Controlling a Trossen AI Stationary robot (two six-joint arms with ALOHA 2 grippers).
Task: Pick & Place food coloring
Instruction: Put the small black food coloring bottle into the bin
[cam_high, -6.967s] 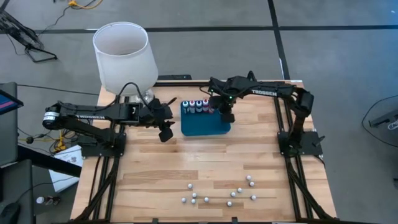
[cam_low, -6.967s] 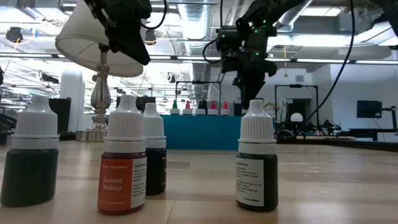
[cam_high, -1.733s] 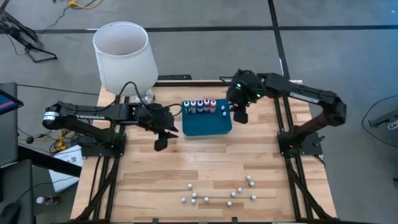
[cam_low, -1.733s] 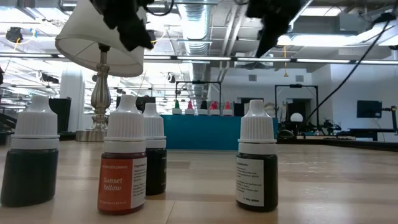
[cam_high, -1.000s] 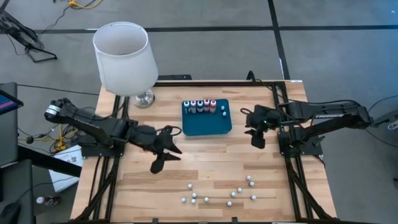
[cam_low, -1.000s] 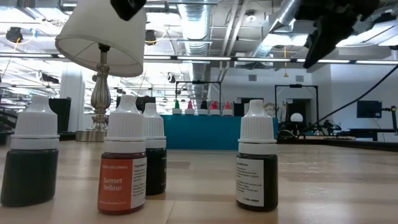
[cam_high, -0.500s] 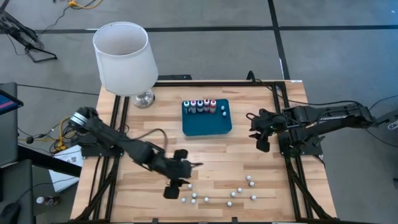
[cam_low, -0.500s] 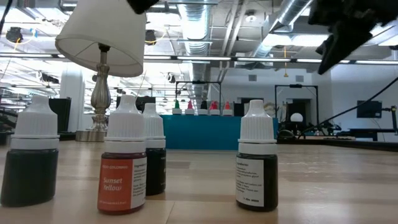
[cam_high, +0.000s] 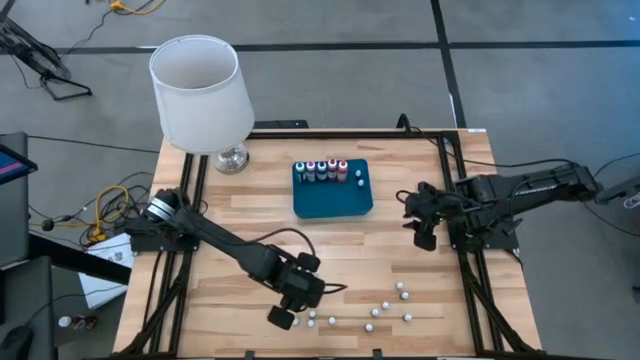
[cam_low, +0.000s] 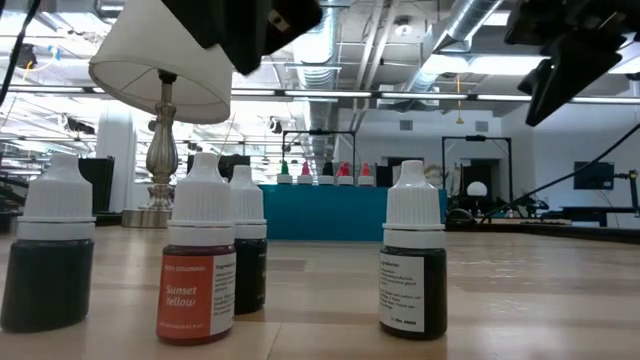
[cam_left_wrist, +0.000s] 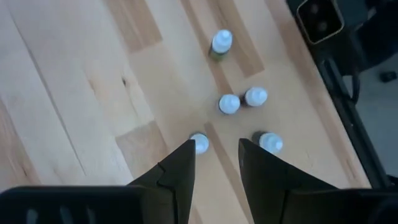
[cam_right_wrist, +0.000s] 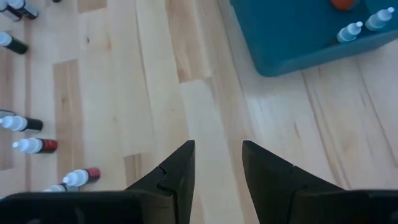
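Low in the high view, the left hand (cam_high: 283, 318) hangs with its dark fingers parted and empty over the loose white-capped food coloring bottles (cam_high: 371, 311) scattered on the pale wooden surface (cam_high: 330, 255), apparently lined up to pick one at the cluster's left end. Toward the frame's right, the right hand (cam_high: 424, 240) waits, fingers apart and empty, beside the flat teal rectangular tray (cam_high: 332, 200), which carries a row of coloured bottles (cam_high: 320, 169). At upper left stands a white-shaded lamp (cam_high: 199, 92).

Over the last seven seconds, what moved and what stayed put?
The left tool swung from beside the tray down over the loose bottles, open. The right tool left the tray's bottle row for the table's right edge. Tray, lamp and loose bottles unchanged.
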